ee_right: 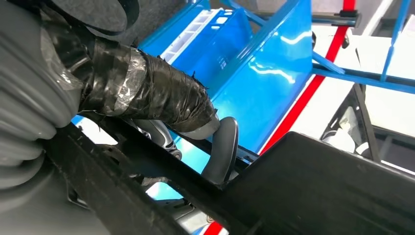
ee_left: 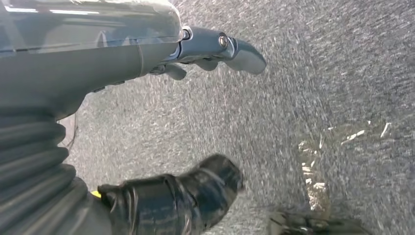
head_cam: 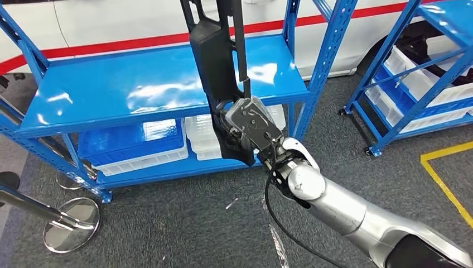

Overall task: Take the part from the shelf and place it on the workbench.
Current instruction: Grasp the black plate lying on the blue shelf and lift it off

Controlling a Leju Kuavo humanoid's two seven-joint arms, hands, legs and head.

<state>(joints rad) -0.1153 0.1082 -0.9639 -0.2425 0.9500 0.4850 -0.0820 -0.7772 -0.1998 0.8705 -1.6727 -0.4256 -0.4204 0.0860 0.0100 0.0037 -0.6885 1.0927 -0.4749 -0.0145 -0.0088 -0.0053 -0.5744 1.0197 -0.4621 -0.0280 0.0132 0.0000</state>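
Right hand (head_cam: 252, 129) grasps the long black part (head_cam: 215, 61), upright at centre frame before the blue shelf (head_cam: 139, 84).
Left hand (ee_left: 147, 58) hangs over grey carpet (ee_left: 293, 98), fingers apart, seemingly released; the part rises past the frame's top.

The part (head_cam: 215, 67) is cut off by the head view's top edge; the right hand (head_cam: 251, 131) appears in front of its lower section.

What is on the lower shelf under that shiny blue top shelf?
Under the glossy blue top shelf sit a blue plastic crate and a white plastic crate. The long black plastic part in the right hand covers part of the white one.
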